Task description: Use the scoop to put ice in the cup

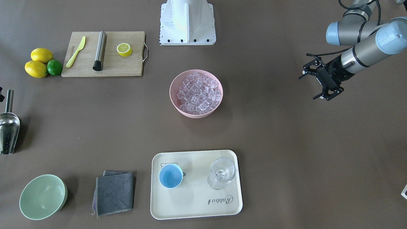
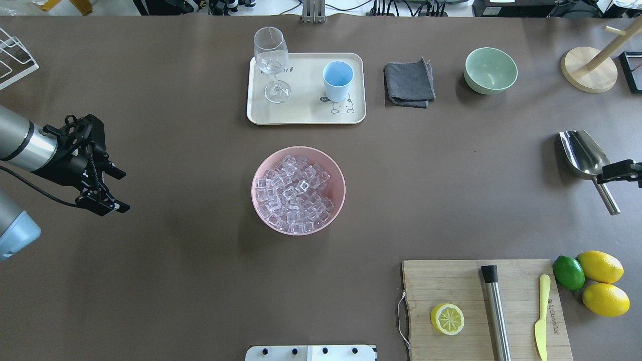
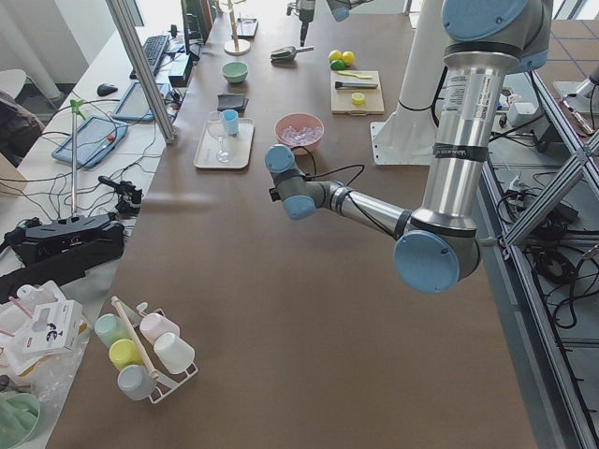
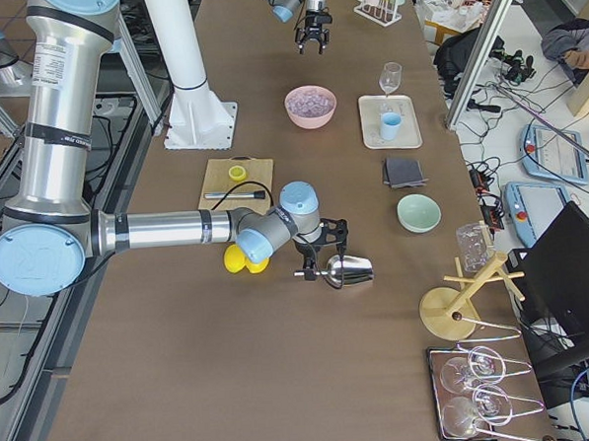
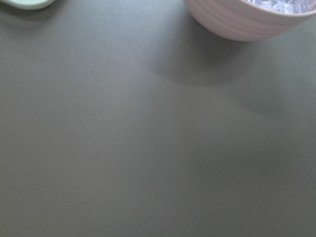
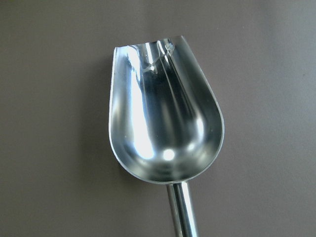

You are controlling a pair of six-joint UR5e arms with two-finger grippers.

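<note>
The steel scoop (image 2: 581,152) lies on the table at the far right, trough empty, and fills the right wrist view (image 6: 165,123). My right gripper (image 2: 607,175) sits over its handle (image 2: 604,196), apparently open, with its fingers on either side in the exterior right view (image 4: 321,257). The ice (image 2: 296,193) fills a pink bowl (image 2: 298,149) at the table's centre. The light-blue cup (image 2: 337,80) stands empty and upright on a cream tray (image 2: 306,114). My left gripper (image 2: 118,190) is open and empty, hovering far left of the bowl.
A wine glass (image 2: 272,60) shares the tray. A grey cloth (image 2: 409,82) and a green bowl (image 2: 490,70) lie right of it. A cutting board (image 2: 451,281) holds a lemon half, a steel cylinder (image 2: 496,313) and a yellow knife. Lemons and a lime (image 2: 568,272) lie beside the board.
</note>
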